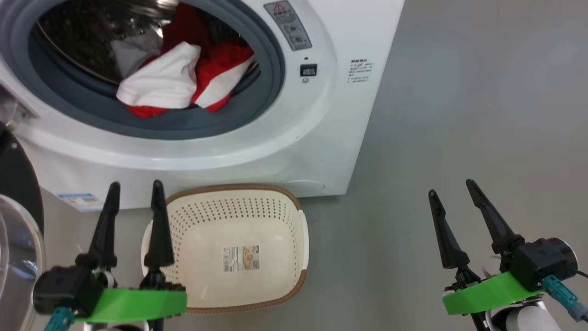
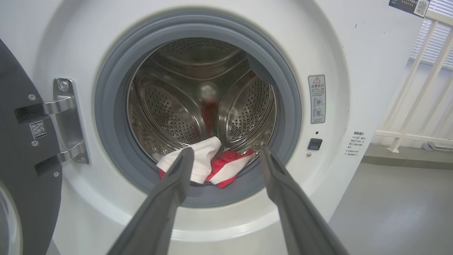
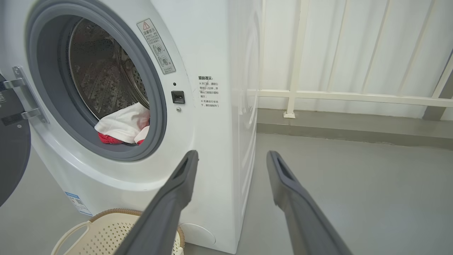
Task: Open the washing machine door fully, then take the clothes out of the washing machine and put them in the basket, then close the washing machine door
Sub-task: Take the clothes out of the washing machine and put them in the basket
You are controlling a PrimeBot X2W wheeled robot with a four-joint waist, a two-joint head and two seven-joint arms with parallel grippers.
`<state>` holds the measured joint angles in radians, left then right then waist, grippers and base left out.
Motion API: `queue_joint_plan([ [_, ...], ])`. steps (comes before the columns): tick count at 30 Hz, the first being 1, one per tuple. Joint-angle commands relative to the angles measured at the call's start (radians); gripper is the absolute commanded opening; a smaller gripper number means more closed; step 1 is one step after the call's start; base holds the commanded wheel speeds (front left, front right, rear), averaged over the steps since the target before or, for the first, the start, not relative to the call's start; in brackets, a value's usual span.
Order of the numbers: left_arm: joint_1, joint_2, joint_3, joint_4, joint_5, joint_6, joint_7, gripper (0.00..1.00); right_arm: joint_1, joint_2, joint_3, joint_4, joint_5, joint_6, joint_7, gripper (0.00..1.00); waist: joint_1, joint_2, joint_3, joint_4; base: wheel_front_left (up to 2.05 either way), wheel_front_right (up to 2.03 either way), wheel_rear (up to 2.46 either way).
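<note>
Clothes (image 1: pixel 170 85) of red and white fabric are seen bunched in a loose heap inside the washing machine (image 1: pixel 321 138). A white piece is folded over the top and red cloth with white trim is spread beneath and beside it. The heap is lodged at the lower front of the steel perforated drum (image 2: pixel 170 106) and rests against the grey rubber gasket (image 1: pixel 183 124). The washing machine door (image 1: pixel 16 179) is swung out on the machine's left, and its black rim and bulging glass are cut off at the edge of the head view. The basket (image 1: pixel 220 211), cream-white with a brown rim and a sticker (image 1: pixel 241 257) inside, is set on the floor (image 1: pixel 459 115) just in front of the machine, below the opening, and no garment is seen in it. The left gripper (image 1: pixel 135 184) is held in front of the machine with its fingers spread apart and nothing between them. In the left wrist view it is aimed at the opening, so the clothes appear between its two fingertips, still apart from them. The right gripper (image 1: pixel 451 187) is held off the machine's right front corner, well apart from the clothes, with its fingers likewise spread and nothing gripped.
</note>
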<state>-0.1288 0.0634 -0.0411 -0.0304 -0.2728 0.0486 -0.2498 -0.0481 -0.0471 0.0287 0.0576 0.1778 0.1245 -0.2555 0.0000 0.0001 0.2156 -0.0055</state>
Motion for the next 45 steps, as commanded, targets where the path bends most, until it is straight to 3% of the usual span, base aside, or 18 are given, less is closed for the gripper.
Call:
queue_joint_plan([
  [1,-0.039,0.007,0.024,-0.019,0.004,-0.01,-0.012,1.0,-0.034,-0.003,0.024,-0.031,-0.007,0.006,-0.006,1.0,0.0,-0.0001,0.034,0.006,0.0,0.0,0.0],
  [12,-0.27,0.007,0.054,0.064,-0.001,-0.062,-0.012,1.0,-0.071,-0.003,0.023,-0.059,-0.014,0.006,-0.006,1.0,0.0,-0.0001,0.176,0.009,0.0,0.0,0.0],
  [28,-0.646,0.075,0.084,0.316,0.073,-0.129,-0.012,1.0,-0.131,-0.003,0.019,-0.079,-0.002,0.006,-0.006,1.0,0.0,-0.0001,0.317,-0.022,0.0,0.0,0.0],
  [45,-0.949,0.101,0.072,0.589,0.114,-0.153,-0.012,1.0,-0.161,-0.003,0.018,-0.1,-0.017,0.006,-0.006,1.0,0.0,-0.0001,0.44,-0.028,0.0,0.0,0.0],
])
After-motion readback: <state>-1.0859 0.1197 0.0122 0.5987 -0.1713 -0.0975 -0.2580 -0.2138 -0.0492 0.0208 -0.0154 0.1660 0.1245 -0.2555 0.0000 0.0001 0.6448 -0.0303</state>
